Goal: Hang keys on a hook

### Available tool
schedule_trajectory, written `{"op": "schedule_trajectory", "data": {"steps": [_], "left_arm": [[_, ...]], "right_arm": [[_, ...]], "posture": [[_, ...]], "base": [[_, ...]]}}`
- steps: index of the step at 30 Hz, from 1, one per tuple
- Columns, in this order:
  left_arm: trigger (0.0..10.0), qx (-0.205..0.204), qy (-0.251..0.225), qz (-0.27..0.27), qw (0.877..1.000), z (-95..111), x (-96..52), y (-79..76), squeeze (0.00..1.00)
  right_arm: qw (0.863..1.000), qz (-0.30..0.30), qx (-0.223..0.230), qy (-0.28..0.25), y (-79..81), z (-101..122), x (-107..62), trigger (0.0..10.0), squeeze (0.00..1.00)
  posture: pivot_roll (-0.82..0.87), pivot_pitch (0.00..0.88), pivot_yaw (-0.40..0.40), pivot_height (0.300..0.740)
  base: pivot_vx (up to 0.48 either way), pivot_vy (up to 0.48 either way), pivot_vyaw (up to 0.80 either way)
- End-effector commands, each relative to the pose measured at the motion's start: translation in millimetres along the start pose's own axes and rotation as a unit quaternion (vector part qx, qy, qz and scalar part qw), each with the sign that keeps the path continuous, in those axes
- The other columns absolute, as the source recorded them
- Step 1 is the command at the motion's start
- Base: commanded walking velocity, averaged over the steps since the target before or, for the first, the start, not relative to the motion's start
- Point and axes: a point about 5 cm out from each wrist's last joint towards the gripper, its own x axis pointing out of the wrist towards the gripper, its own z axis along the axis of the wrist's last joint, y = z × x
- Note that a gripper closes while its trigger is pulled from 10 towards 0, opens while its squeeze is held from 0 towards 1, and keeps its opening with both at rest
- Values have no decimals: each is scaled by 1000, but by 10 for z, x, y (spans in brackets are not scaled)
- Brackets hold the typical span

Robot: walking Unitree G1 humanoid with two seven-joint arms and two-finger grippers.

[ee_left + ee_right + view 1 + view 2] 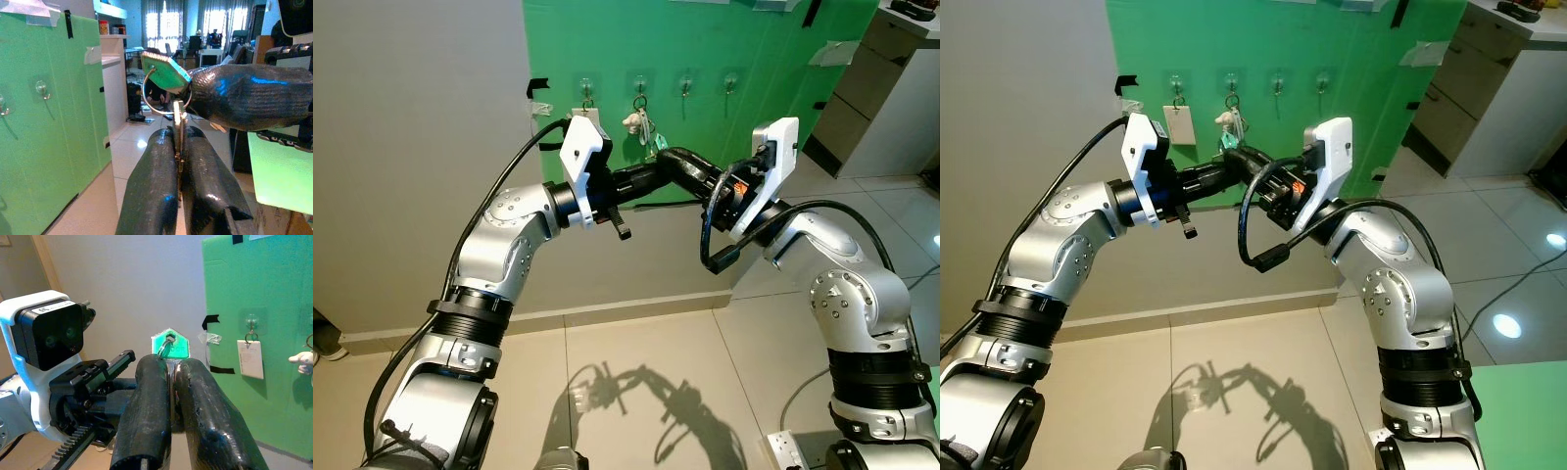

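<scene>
Head views: both arms meet in front of the green board [744, 108], just below its row of hooks [685, 84]. Left wrist view: the left gripper [177, 134] is clamped on the key [178, 122]; its ring [164, 98] and green tag [165, 66] sit at the right gripper's tip. Right wrist view: the right gripper [168, 364] is pressed together on the same bunch below the tag. Risk: both grips share one small bunch, so an unsynchronised release would likely drop it before hooking.

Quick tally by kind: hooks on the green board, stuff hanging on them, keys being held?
Hooks: 4
Hung items: 2, a card and a plush keyring
Held key, green tag: 1
Total: 7
</scene>
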Motion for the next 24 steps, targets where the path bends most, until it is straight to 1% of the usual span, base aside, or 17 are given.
{"op": "schedule_trajectory", "data": {"steps": [1, 2, 3, 4, 6, 9, 11, 14, 17, 24], "left_arm": [[0, 7, -4, -9, 1000, 53, 40, 2, 0], [0, 8, -3, -9, 1000, 52, 38, 3, 0], [0, 8, -3, -9, 1000, 52, 37, 4, 0], [0, 9, -3, -9, 1000, 52, 36, 4, 0], [0, 10, -2, -9, 1000, 48, 35, 3, 0], [0, 10, -1, -9, 1000, 45, 30, -2, 0], [0, 10, 0, -8, 1000, 37, 26, -8, 0], [0, 10, 3, -8, 1000, 15, 21, -22, 0], [0, 10, 4, -9, 1000, 9, 21, -31, 0], [0, 11, 5, -10, 1000, -1, 24, -46, 0]], "right_arm": [[1000, -8, -5, -16, 1, 63, -38, 0, 0], [1000, -10, -9, -14, 1, 65, -38, 1922, 0], [1000, -12, -16, -9, 2, 64, -40, 10000, 0], [1000, -12, -19, -5, 4, 58, -43, 10000, 0], [999, -21, -31, 2, -15, 49, -58, 10000, 1000], [996, -59, -73, 9, -103, 83, -105, 10000, 1000], [990, -95, -103, 9, -192, 134, -147, 10000, 1000], [983, -139, -123, 3, -327, 202, -222, 10000, 1000], [977, -167, -129, -11, -408, 274, -278, 10000, 1000], [972, -190, -141, -21, -451, 300, -304, 10000, 1000]], "posture": [[-47, 0, -5, 740], [-47, 0, -5, 740], [-48, 0, -5, 740], [-48, 0, -6, 740], [-48, 0, -6, 740], [-49, 0, -7, 740], [-48, 0, -8, 740], [-50, 0, -10, 740], [-52, 0, -11, 740], [-51, 0, -13, 740]], "base": [[0, 0, 0], [0, 0, 0], [0, 0, 0], [0, 0, 0], [0, 0, 0], [0, 0, 0], [0, 0, 0], [0, 0, 0], [0, 0, 0], [0, 0, 0]]}}
